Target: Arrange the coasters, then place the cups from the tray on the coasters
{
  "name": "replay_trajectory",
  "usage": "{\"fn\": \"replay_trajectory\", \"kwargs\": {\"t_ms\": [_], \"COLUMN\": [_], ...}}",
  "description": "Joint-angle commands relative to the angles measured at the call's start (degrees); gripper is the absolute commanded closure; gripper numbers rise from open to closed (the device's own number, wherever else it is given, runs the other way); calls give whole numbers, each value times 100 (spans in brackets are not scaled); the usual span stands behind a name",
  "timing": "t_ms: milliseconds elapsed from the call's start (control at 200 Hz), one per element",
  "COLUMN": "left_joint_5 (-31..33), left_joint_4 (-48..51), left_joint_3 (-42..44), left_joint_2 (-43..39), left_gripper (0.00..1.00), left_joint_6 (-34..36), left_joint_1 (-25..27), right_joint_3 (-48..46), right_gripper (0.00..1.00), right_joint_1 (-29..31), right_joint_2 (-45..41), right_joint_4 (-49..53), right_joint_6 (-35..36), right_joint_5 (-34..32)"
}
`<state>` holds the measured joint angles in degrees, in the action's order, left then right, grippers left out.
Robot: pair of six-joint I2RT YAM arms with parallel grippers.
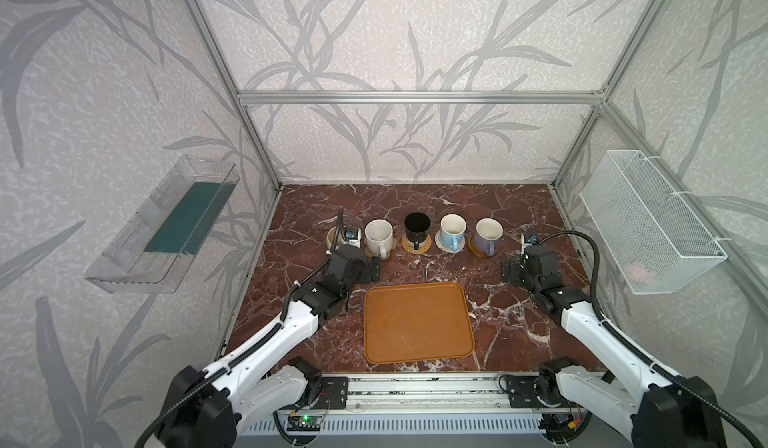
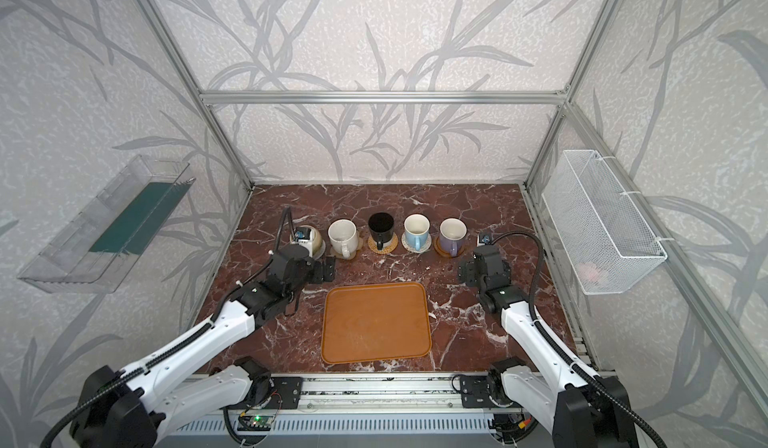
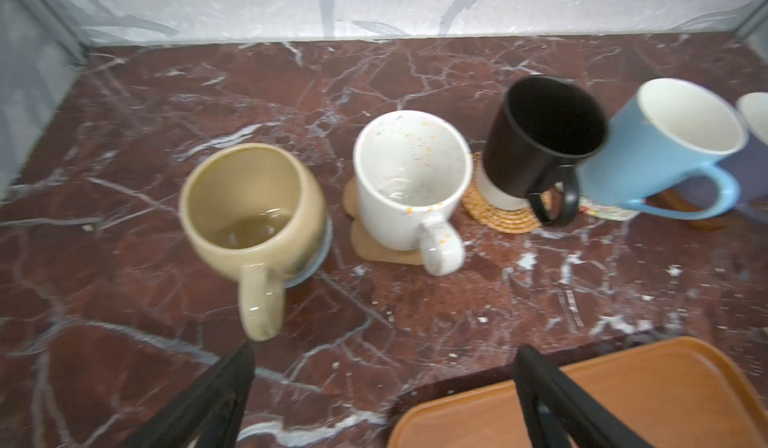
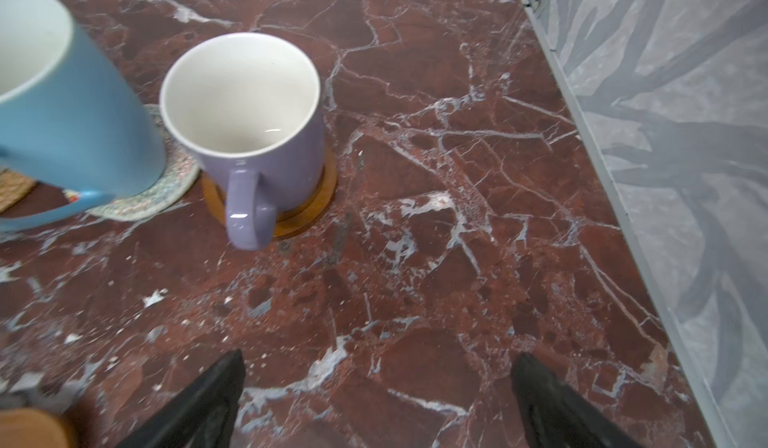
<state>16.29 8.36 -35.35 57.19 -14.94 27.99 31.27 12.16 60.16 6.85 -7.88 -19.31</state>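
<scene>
L end effector (image 3: 384, 356) & R end effector (image 4: 380, 360) open. Lavender ceramic mug (image 4: 291, 163) beyond orange-brown rectangular tray (image 1: 417, 321): prob slick, fragile; grip handle.

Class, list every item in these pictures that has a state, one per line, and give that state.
Tray, empty.
Beige cup, upright, on the grey-blue coaster.
Speckled white cup, upright, on the tan coaster.
Black cup, upright, on the rattan coaster.
Blue cup, upright, on the rope coaster.
Lavender cup, upright, on the wooden coaster.
Left gripper, open, empty.
Right gripper, open, empty.
</scene>
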Motion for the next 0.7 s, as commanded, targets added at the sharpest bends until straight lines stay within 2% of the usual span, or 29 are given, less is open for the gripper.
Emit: {"fn": "replay_trajectory", "kwargs": {"t_ms": [0,95,190,340,395,605,695], "left_joint_5": [549,964,1481,1605,1679,1387,1081], "left_joint_4": [-471,-892,-1262,-2395,-2785,-3929,-4277], "left_joint_3": [173,406,623,1066,1199,1508,1614], "left_joint_2": [-184,-169,-142,69,216,866,1068], "left_gripper": [1,1,1,1,1,1,1], "left_joint_6": [591,927,875,1615,1586,1827,1599], "left_joint_1": [-340,-420,-497,-595,-713,-1246,-1651], "right_joint_3": [64,56,-224,-757,-814,-879,-963], "right_gripper": [1,1,1,1,1,1,1], "right_joint_1": [-88,-91,-107,-193,-245,-287,-333], "right_joint_2": [406,774,967,1117,1217,1581,1700], "right_joint_4": [-834,-1067,-1759,-3149,-3421,-4222,-4633], "right_joint_6": [265,435,664,885,860,1016,1055], "right_joint_5": [-457,-446,-353,-79,60,81,178]}}
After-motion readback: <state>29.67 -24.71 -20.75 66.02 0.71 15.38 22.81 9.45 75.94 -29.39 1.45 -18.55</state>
